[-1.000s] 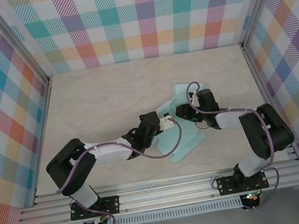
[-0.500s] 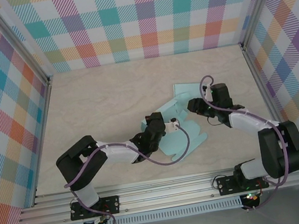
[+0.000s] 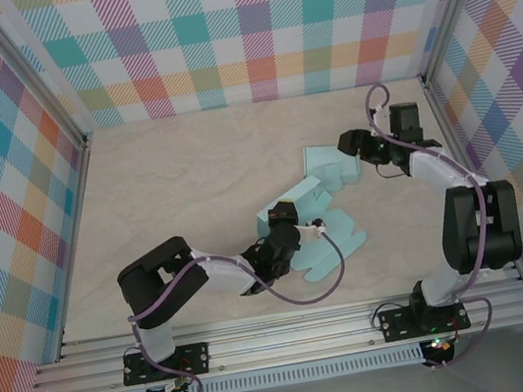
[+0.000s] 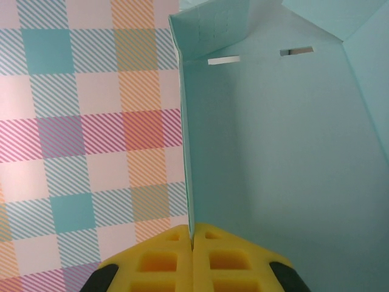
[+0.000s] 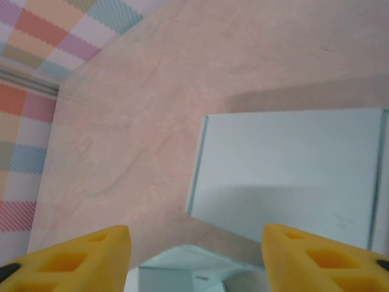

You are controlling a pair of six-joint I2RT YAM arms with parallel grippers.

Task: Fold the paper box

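Note:
The paper box (image 3: 318,209) is a light blue flat cut-out, partly folded, lying mid-table with one wall raised. My left gripper (image 3: 288,220) is shut on the edge of that raised wall (image 4: 186,152); its yellow pads (image 4: 163,263) pinch the thin card edge-on, with the box's inner face (image 4: 279,158) to the right. My right gripper (image 3: 351,144) hangs open at the box's far right flap (image 5: 292,170), its yellow fingertips (image 5: 73,258) wide apart above the table with nothing between them.
The wooden table (image 3: 179,179) is enclosed by plaid walls (image 3: 245,29) on three sides. A metal rail (image 3: 284,337) runs along the near edge by both arm bases. Free table lies left of and behind the box.
My left gripper has moved right and nearer. The right arm has pulled away from the box toward the back right corner, and its gripper now stands open.

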